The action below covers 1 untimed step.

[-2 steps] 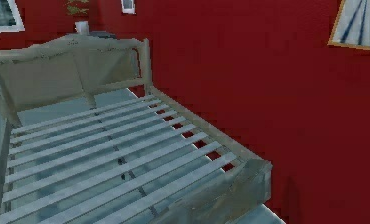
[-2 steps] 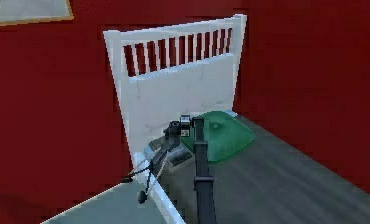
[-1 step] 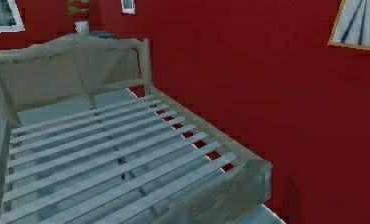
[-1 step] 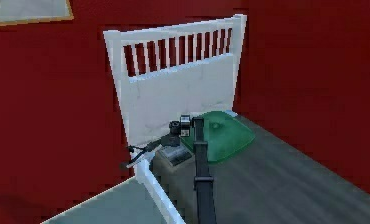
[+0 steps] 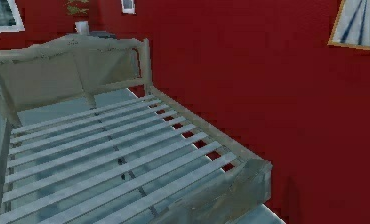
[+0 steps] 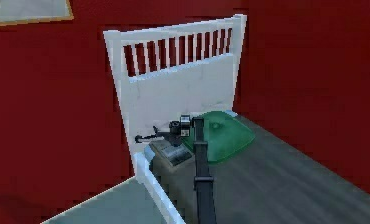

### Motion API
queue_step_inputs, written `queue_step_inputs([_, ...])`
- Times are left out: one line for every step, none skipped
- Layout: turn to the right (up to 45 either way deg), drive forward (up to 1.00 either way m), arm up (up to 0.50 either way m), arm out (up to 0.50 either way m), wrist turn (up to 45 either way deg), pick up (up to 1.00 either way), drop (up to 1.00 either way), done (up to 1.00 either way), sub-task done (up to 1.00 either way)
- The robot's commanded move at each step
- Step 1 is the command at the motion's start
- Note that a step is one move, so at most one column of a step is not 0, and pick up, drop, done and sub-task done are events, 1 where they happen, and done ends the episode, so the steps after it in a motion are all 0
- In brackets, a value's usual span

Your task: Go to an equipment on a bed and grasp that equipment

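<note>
Hand (image 6: 151, 131) at far end of arm (image 6: 201, 175), up near head of bed (image 6: 293, 175). Can't tell if it's got anything, or how it's set tbh. Grey-green boxy thing (image 6: 171, 153) lies on bed right by hand, near bed's edge. Prob the equipment, too blobby to name. Green pillow (image 6: 228, 135) just beside, white headboard (image 6: 178, 75) behind. Imo drive done, grasp step on. Next: settle hand onto thing, take hold, lift clear w/o snagging pillow.

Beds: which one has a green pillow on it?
The white-headboard bed in the arm side view; a green pillow lies at its head end. The grey-framed bed has bare slats.
</note>
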Motion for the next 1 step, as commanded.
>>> queue_step_inputs([0.0,0.00,0.00,0.00,30.0,0.00,0.00,0.00,0.00])
